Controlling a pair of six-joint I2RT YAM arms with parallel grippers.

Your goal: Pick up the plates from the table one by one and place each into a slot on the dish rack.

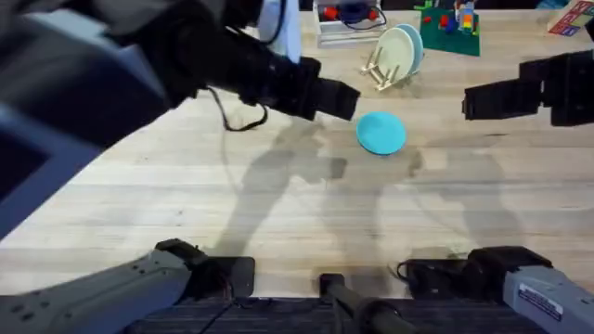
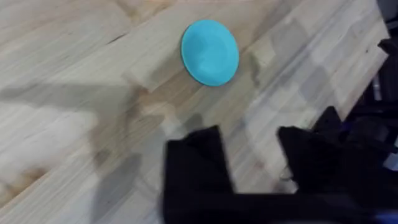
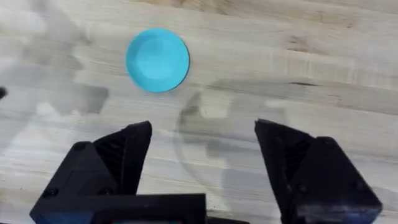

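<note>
While both arms hang above it, the table (image 1: 139, 199) lies as the broadest item, its plank seams plain. The left arm, raised close under the overhead camera, reaches in from the robot's left side; its left gripper (image 1: 340, 99) stands released, the two black fingers (image 2: 196, 162) parted with bare wood between them. The right gripper (image 1: 473, 102) reaches in from the opposite side, likewise released, its fingers (image 3: 121, 155) spread wide and holding nothing.

Beyond both grippers, toward the far edge, stands the dish rack (image 1: 379, 72). A cream plate (image 1: 397, 51) sits upright in one of its slots, with a teal plate (image 1: 415, 44) upright just behind it; whether the two touch cannot be told.

One turquoise plate (image 1: 381, 132) lies flat on the table, between the two grippers and a little nearer the left one, apart from both. From the left wrist it lies ahead of the open fingertips (image 2: 210, 51); from the right wrist it lies ahead and off to the side of the left finger (image 3: 157, 60).
</note>
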